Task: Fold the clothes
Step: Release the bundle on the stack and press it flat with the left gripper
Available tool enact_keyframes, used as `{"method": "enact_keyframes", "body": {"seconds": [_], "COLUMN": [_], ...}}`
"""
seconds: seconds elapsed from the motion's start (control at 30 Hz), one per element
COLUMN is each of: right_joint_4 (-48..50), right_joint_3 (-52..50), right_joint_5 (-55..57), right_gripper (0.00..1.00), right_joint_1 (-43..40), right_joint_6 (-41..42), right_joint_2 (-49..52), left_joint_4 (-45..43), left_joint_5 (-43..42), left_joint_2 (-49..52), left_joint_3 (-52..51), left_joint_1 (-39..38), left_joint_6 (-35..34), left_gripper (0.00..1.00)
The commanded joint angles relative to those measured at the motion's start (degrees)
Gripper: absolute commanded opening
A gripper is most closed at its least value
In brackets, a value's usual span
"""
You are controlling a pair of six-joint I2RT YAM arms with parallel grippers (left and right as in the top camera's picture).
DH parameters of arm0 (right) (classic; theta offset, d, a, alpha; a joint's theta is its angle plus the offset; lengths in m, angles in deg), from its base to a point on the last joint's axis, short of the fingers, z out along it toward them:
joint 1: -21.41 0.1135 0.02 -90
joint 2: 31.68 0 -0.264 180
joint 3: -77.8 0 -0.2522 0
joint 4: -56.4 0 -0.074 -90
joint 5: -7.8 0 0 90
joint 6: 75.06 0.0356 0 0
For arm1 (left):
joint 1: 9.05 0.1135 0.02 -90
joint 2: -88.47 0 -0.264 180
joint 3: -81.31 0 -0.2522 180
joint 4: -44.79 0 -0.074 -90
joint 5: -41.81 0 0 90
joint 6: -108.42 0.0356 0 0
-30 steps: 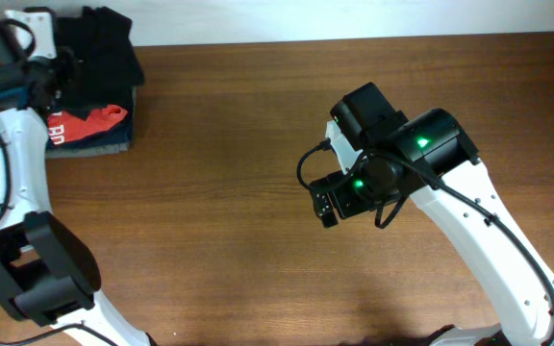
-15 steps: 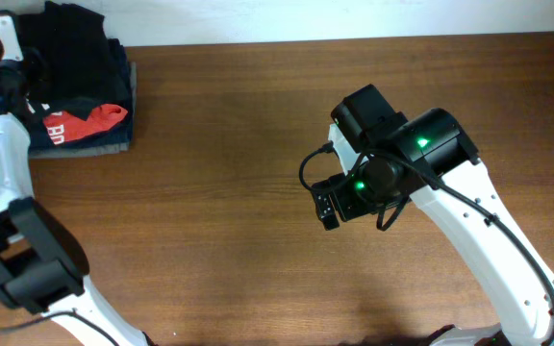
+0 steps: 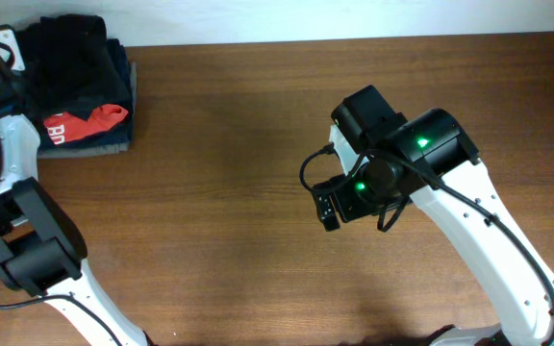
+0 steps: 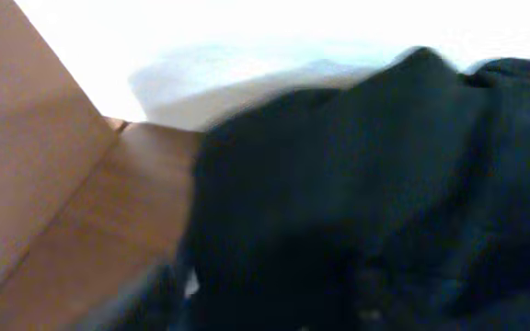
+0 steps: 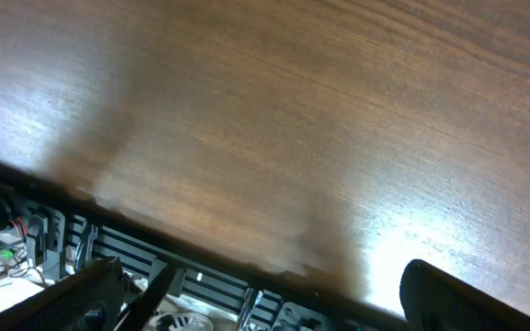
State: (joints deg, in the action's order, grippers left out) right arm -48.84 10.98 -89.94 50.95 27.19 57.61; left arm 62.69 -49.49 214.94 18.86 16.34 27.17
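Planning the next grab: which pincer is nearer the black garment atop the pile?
Left. The left pincer is just beside the black garment; the right pincer hovers far to its right.

Directly ahead of the left gripper [image 3: 6,65], and spreading to its right, the clothes [image 4: 366,193] are seen as a blurred heap of black fabric by which most of the view is filled. To the gripper's left, a stretch of brown wooden table [image 4: 90,239] is shown beside the fabric. A white wall [image 4: 201,37] is seen beyond both.
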Motion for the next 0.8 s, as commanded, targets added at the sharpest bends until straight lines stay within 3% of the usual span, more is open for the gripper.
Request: {"method": "enact_keyframes", "body": {"seconds": [0.0, 0.17, 0.37, 0.6, 0.67, 0.77], "right_joint_4": [-0.5, -1.2, -1.3, -1.3, -1.3, -1.3], "right_joint_3": [0.1, 0.1, 0.1, 0.1, 0.1, 0.1], "right_joint_5": [0.7, 0.7, 0.7, 0.7, 0.7, 0.7], "right_gripper": [0.99, 0.99, 0.99, 0.99, 0.99, 0.99], "right_joint_1": [-0.3, -0.3, -0.3, -0.3, -0.3, -0.3], "right_joint_6": [0.7, 0.7, 0.7, 0.2, 0.2, 0.2], "right_joint_2": [-1.4, -1.4, -1.4, -1.4, -1.4, -1.4], "left_joint_4": [0.8, 2.8, 4.4, 4.5, 4.3, 4.0], "left_joint_5": [4.7, 8.1, 7.8, -2.4, -4.4, -4.5], "left_joint_2": [0.2, -3.1, -13.0, -23.3, -23.7, -22.1], "left_joint_3": [1.4, 1.4, 1.4, 1.4, 1.4, 1.4], "left_joint_1": [1.3, 1.2, 1.2, 0.8, 0.5, -0.2], "left_joint_6": [-0.5, -2.5, -9.8, -9.9, -9.9, -9.9], "left_gripper": [0.97, 0.99, 0.99, 0.98, 0.90, 0.27]}}
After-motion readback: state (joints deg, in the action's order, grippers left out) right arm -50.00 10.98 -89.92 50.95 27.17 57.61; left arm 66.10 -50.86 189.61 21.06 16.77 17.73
